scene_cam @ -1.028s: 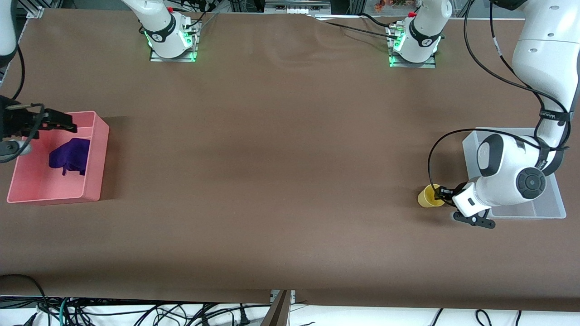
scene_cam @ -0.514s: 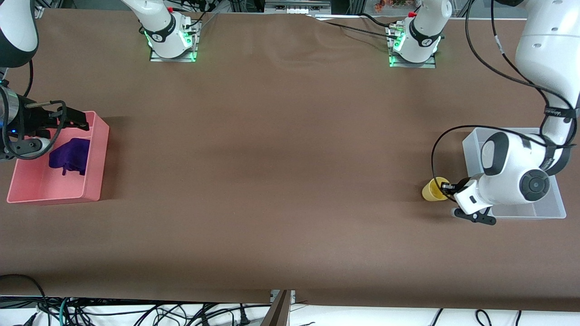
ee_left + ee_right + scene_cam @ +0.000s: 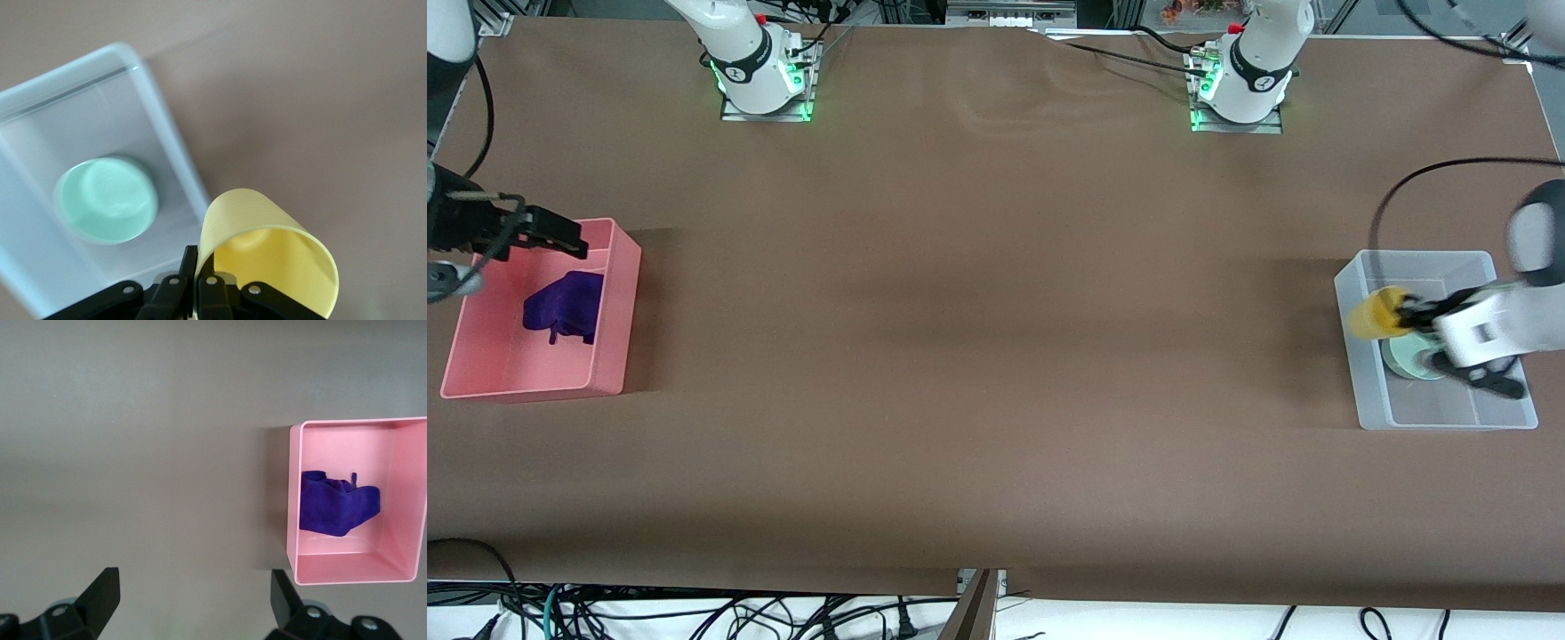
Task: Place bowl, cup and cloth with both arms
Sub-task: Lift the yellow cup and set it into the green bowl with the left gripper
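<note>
My left gripper (image 3: pixel 1405 314) is shut on the rim of the yellow cup (image 3: pixel 1373 313) and holds it in the air over the edge of the clear bin (image 3: pixel 1369 391); in the left wrist view the cup (image 3: pixel 270 257) is pinched at its wall. The mint-green bowl (image 3: pixel 1409 363) sits in that bin and also shows in the left wrist view (image 3: pixel 107 199). The purple cloth (image 3: pixel 565 306) lies in the pink bin (image 3: pixel 609 347), and shows in the right wrist view (image 3: pixel 337 510). My right gripper (image 3: pixel 560 236) is open and empty above the pink bin's edge.
The two arm bases (image 3: pixel 760 76) with green lights stand along the table's edge farthest from the front camera. The clear bin (image 3: pixel 170 143) is at the left arm's end of the table, the pink bin (image 3: pixel 293 513) at the right arm's end.
My left gripper has lifted the yellow cup off the table and carried it over the clear bin, uncovering the bowl. My right gripper has shifted slightly above the pink bin.
</note>
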`<act>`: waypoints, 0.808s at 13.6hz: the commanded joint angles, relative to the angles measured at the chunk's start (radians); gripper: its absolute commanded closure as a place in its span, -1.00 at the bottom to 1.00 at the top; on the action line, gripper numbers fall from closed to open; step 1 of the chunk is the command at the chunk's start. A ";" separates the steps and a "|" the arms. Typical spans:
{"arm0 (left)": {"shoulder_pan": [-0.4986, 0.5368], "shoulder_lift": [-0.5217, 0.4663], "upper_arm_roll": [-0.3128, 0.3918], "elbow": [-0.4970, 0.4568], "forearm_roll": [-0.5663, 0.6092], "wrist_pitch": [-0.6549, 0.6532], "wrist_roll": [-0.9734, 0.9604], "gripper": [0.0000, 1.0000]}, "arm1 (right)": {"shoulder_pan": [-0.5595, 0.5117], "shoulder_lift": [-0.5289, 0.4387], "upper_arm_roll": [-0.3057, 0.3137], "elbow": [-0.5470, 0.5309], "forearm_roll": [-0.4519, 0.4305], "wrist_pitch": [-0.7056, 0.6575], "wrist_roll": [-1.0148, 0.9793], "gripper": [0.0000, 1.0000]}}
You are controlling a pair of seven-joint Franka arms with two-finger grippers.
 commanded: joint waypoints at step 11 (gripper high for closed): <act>0.184 0.147 -0.007 -0.069 0.084 0.420 0.286 0.97 | -0.014 -0.060 -0.022 -0.030 -0.026 -0.032 -0.165 -1.00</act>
